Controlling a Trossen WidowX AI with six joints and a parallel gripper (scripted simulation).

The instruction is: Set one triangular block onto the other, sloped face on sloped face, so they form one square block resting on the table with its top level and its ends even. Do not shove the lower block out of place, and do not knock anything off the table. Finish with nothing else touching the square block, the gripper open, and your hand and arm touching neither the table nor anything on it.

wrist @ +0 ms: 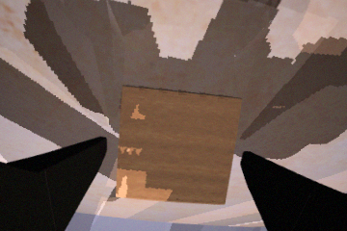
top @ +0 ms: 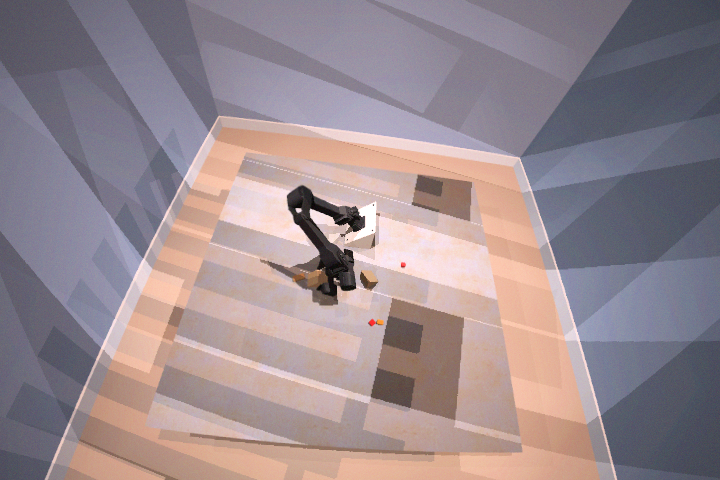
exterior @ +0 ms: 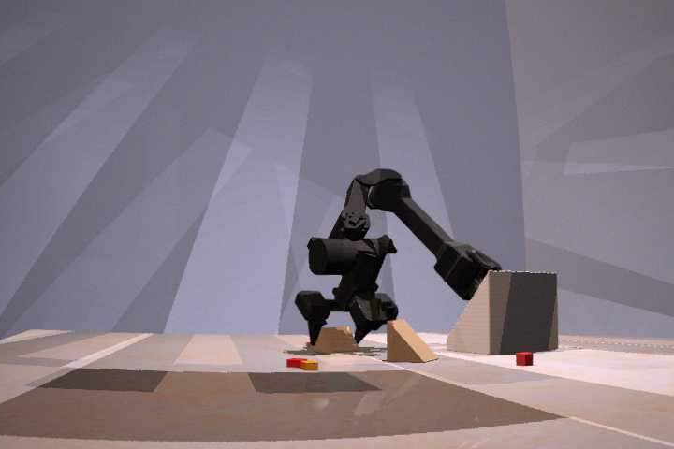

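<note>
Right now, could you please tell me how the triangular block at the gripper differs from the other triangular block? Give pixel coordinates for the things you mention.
The block at the gripper (top: 314,277) (exterior: 338,339) (wrist: 175,151) sits between the open fingers of the gripper (top: 319,277) (exterior: 335,342) (wrist: 173,146); the other block (top: 368,279) (exterior: 407,343) stands outside them. In the exterior view, the first shows a broad face narrowing upward, while the other shows its triangular end, sloping down to the right. Both are tan and rest on the table.
</note>
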